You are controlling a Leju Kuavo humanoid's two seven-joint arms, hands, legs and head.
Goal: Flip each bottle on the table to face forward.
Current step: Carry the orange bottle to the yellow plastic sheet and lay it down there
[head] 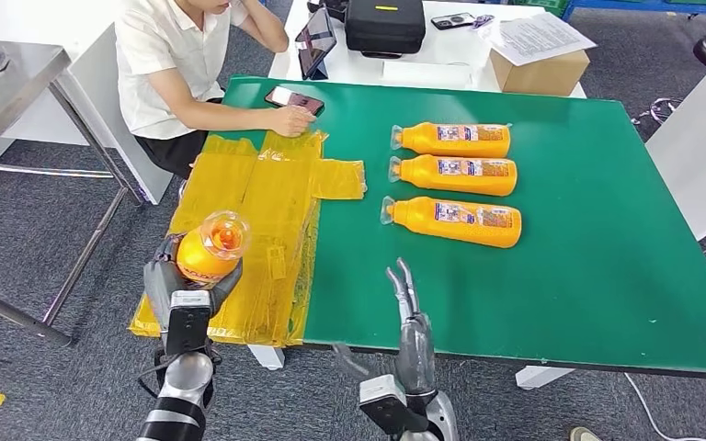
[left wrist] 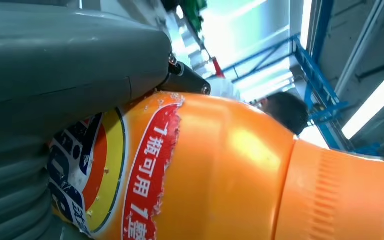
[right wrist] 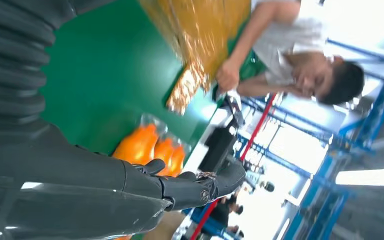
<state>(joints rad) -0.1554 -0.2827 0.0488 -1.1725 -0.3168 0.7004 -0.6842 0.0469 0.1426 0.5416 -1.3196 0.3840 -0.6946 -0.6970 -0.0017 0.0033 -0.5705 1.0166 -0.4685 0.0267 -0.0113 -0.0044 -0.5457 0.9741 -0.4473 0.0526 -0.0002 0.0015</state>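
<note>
Left robot hand: the left robot hand (head: 187, 280) grasps an orange bottle (head: 210, 248) near the counter's front left corner, over the yellow sheet. The bottle is held roughly upright with its clear cap toward the head camera.
Held bottle close up: in the left wrist view the held bottle (left wrist: 220, 175) lies against the grey thumb, and its red, yellow and blue label shows.
Right robot hand: the right robot hand (head: 407, 303) reaches over the front edge of the counter with straight, spread fingers (right wrist: 200, 187) and holds nothing.
Bottles on the counter: three orange bottles lie on their sides in a stack of parallel rows at mid counter, clear caps pointing toward the yellow sheet: the far bottle (head: 452, 139), the middle bottle (head: 455, 174) and the near bottle (head: 453, 220). They lie close together, well apart from both robot hands.
Counter: green counter (head: 588, 248).
Yellow sheet: a flattened, glossy yellow sheet (head: 257, 211) covers the counter's left part.
Person: a person in a white shirt (head: 170, 64) sits at the far left corner, one hand resting beside a phone (head: 294, 99).
</note>
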